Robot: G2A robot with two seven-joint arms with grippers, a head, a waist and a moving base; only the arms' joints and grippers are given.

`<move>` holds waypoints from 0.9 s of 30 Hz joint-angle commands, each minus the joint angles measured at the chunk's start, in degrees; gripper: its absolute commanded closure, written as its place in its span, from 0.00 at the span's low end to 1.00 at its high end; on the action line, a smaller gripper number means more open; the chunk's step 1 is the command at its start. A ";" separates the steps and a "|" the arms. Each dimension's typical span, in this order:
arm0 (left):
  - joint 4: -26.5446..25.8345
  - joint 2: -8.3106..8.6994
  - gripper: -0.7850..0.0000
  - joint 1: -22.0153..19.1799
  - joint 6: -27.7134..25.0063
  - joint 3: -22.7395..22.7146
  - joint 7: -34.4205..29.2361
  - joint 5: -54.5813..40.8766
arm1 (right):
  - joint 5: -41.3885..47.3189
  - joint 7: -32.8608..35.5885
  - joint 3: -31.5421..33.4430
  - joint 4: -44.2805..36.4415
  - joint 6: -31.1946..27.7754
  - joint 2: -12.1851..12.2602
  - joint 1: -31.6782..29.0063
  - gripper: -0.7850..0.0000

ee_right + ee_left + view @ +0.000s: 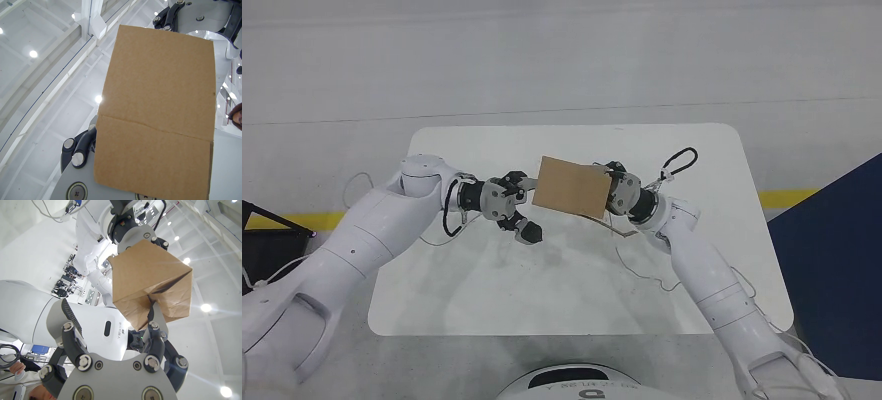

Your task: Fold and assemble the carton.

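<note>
At far left, a yellow floor stripe (302, 220), passing behind the white table (492, 290) and showing again at far right. Over the table's left half, the left arm (392, 220), ending in the left gripper (524, 207). Spread wide and gripping nothing, with one fingertip (156, 313) touching the crumpled end flaps of the brown carton (570, 187) beside a dark slit. Ribbed finger (72, 315) well apart from the cardboard.

At centre, the carton itself. Held clear of the tabletop between the two grippers, tilted, one flat panel facing up. Underside hidden from above. In the left wrist view, folded into a box shape with creased, wrinkled lower flaps.

Just right of centre, the right gripper (612, 190), clamped on the carton's right end and carrying it. In the right wrist view, one dark finger linkage (81, 147) beside the panel, the other hidden behind the cardboard. A fold line across the panel there, and the panel's near edge cut off by the frame.

Farther right, a black cable loop (679, 160) on the right arm (712, 280), and a thin wire (647, 268) on the table next to it. At the right edge, a dark blue panel (842, 270), cut off by the frame, kind hard to make out.
</note>
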 commanded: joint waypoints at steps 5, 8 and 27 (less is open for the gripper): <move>0.11 -0.28 0.00 0.08 -0.30 -0.01 -0.30 0.89 | 0.45 0.63 -0.08 0.11 0.52 -0.08 0.06 1.00; 0.60 -0.19 0.00 0.19 -0.63 -0.20 -0.63 0.86 | 1.30 1.57 -0.03 0.25 1.48 -0.10 0.07 1.00; 0.55 3.63 0.00 2.33 -4.20 -4.80 -4.20 -3.10 | 10.05 4.44 -1.33 0.48 7.78 -0.34 0.38 1.00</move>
